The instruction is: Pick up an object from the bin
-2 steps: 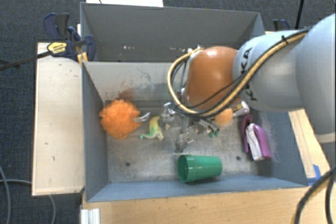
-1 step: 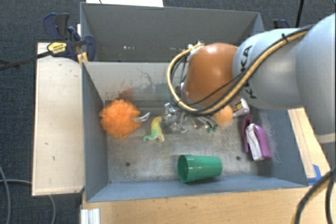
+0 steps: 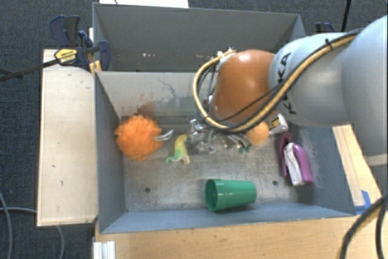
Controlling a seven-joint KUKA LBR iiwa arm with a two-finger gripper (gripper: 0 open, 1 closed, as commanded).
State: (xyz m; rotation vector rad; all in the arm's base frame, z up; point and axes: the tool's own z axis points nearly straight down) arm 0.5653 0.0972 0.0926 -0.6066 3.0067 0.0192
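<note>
Looking down into a grey metal bin [image 3: 159, 190], the camera view shows a silver robot arm [image 3: 339, 82] reaching in from the right. A rounded orange cover [image 3: 242, 85] on its wrist, looped with black and yellow cables, hides much of the tool below it. The gripper [image 3: 203, 137] sits low over the middle of the bin floor. Whether it is open or closed cannot be told, and nothing is visibly held.

Just left of the gripper and a little nearer lies a small yellow-green toy dinosaur [image 3: 179, 151], the closest thing to it. Further left, against the left wall, rests a fluffy orange pom-pom [image 3: 138, 136]. Just right of the gripper, a small orange ball [image 3: 257, 134] peeks from under the wrist. A purple and white packet [image 3: 295, 162] lies near the right wall. A green cup [image 3: 230, 194] lies on its side towards the near wall, well apart from the gripper.

The task appears to be at the reaching step, with no pick made yet. The next move likely calls for settling squarely over one small item, perhaps the dinosaur, closing firmly, then lifting straight up clear of the neighbours.
</note>
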